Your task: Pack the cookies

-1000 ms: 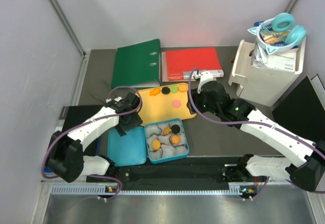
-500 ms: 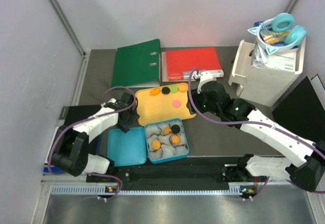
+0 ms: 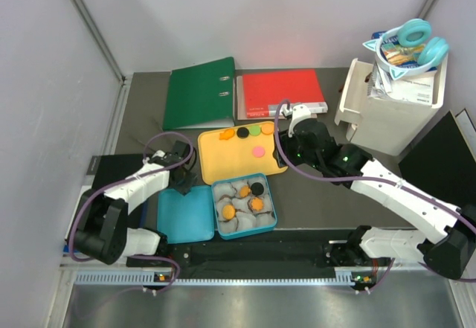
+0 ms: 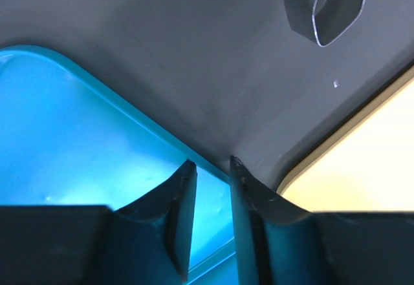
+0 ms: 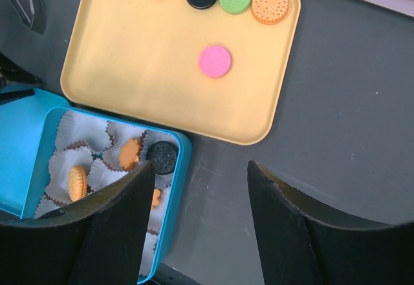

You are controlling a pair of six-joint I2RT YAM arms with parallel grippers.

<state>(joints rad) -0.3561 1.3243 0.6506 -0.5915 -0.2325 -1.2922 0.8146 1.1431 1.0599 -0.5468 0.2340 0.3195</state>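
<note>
Straddling the rim of the teal lid [image 4: 65, 136] at its corner with the left gripper [image 4: 210, 167], fingertips set a narrow gap apart, clamping nothing visibly. Hovering the right gripper [image 5: 201, 167] above the dark table [image 5: 336, 104], just beside the teal box [image 5: 183, 152] and the yellow tray [image 5: 129, 72], jaws spread wide, carrying nothing. Showing the cookies [image 5: 215, 61] in two places: five on the tray, four lining its far edge and a pink one sitting apart near the middle; the others sitting in white paper cups [image 5: 71, 130] inside the box, one black among orange. Showing the lid lying flat just left of the box.
</note>
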